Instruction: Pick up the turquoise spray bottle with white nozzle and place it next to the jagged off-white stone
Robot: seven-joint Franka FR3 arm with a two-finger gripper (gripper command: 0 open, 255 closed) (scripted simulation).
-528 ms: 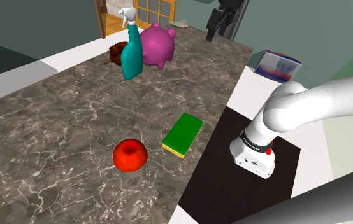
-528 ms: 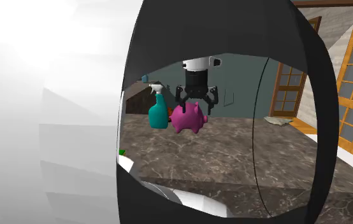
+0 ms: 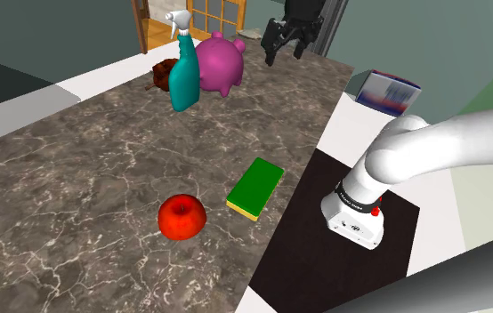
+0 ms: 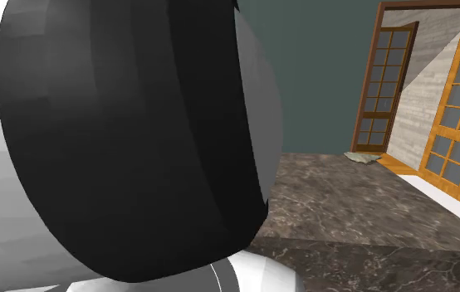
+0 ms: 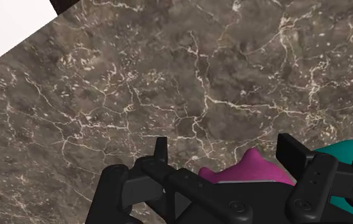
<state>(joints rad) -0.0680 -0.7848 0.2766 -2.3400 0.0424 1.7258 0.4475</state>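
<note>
The turquoise spray bottle with its white nozzle stands upright at the far end of the dark marble counter, beside a pink piggy bank. My gripper hangs open in the air just to the shoulder view's right of the pig, holding nothing. In the wrist view my gripper is open, with the pig below between the fingers and the bottle beyond one finger. The jagged off-white stone lies on the counter near the wooden door.
A red apple and a green sponge lie near the counter's front. A small brown object sits behind the bottle. A printed box stands by the stand. The arm's black joint blocks much of the second exterior view.
The gripper has moved to the shoulder view's left, closer to the pig and bottle. The arm has swung in front of the second exterior camera, hiding the bottle and pig there.
</note>
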